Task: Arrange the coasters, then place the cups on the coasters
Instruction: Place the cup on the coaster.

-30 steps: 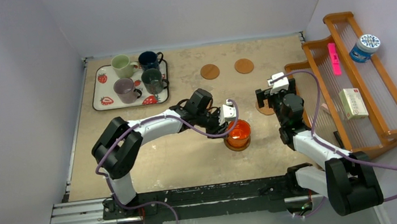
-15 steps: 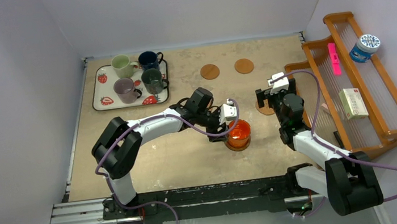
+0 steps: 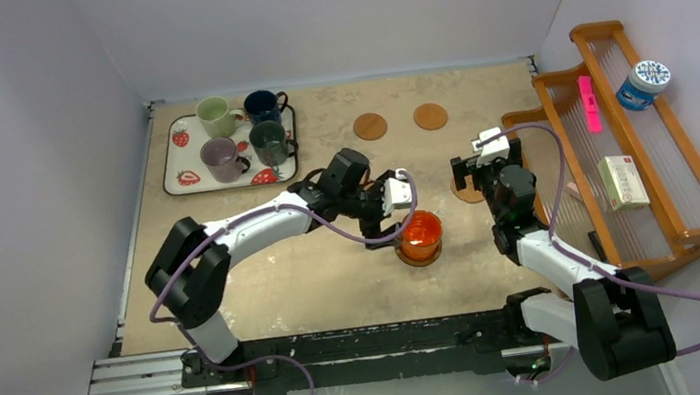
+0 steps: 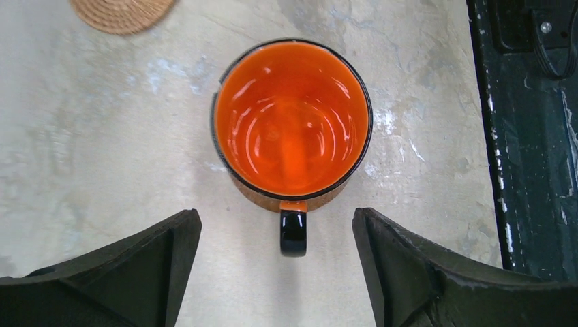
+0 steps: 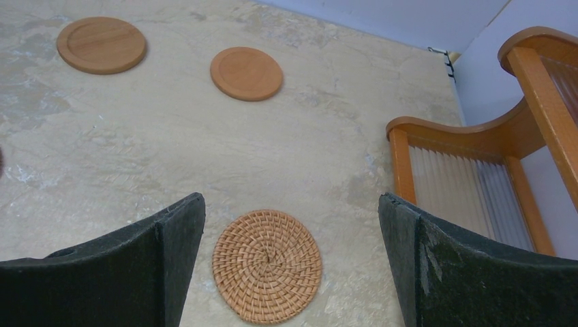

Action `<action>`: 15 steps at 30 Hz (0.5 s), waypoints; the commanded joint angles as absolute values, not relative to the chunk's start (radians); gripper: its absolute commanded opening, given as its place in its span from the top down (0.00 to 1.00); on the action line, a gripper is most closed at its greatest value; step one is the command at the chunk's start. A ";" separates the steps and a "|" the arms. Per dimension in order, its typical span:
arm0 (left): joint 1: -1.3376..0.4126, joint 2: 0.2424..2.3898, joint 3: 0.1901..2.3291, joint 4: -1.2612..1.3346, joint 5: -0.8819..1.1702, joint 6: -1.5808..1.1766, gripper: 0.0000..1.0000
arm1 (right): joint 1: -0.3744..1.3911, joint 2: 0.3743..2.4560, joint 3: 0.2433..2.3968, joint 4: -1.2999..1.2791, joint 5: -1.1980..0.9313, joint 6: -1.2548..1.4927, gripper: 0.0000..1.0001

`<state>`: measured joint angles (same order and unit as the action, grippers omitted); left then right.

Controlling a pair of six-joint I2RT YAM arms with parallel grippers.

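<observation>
The orange cup [image 3: 421, 234] stands upright on a brown coaster [image 3: 417, 260] at mid-table. Its black handle [image 4: 293, 231] points at my left gripper [image 4: 276, 214], which is open and holds nothing, with one finger on each side of the handle and clear of it. My right gripper [image 5: 290, 201] hangs open over a woven coaster [image 5: 267, 266]. Two plain coasters [image 3: 369, 126] [image 3: 431, 116] lie further back. The pale green [image 3: 213, 117], navy [image 3: 262, 105], mauve [image 3: 220, 159] and dark green [image 3: 269, 142] cups stand on the strawberry tray [image 3: 176, 158].
A wooden rack [image 3: 643, 151] fills the right side, holding a blue-and-white jar [image 3: 642, 84], a pink item [image 3: 589, 103] and a box [image 3: 623, 181]. The black rail [image 4: 531, 136] marks the table's near edge, close to the orange cup.
My left gripper has opened, let go of the orange cup's handle and drawn back a little. The cup stays on its coaster. The right arm has not moved.
</observation>
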<state>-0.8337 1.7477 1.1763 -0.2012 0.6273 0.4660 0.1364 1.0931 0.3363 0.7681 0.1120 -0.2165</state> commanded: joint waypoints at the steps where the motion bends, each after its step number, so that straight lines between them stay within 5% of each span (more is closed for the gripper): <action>1: -0.836 1.616 1.192 -0.173 0.571 0.499 0.12 | 0.130 1.088 0.345 0.799 0.101 -0.206 0.01; 4: -0.832 1.547 1.178 -0.153 0.529 0.492 0.12 | 0.130 1.089 0.347 0.798 0.100 -0.206 0.01; 7: -0.824 1.484 1.168 -0.128 0.463 0.473 0.01 | 0.129 1.086 0.347 0.798 0.100 -0.205 0.01; 15: -0.724 1.381 1.166 -0.116 0.376 0.432 0.00 | 0.129 1.100 0.352 0.795 0.093 -0.204 0.01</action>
<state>-0.7853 1.4277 1.1740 -0.1413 0.4309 0.4625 0.1360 1.0931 0.3363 0.7673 0.1093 -0.2165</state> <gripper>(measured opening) 0.998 0.987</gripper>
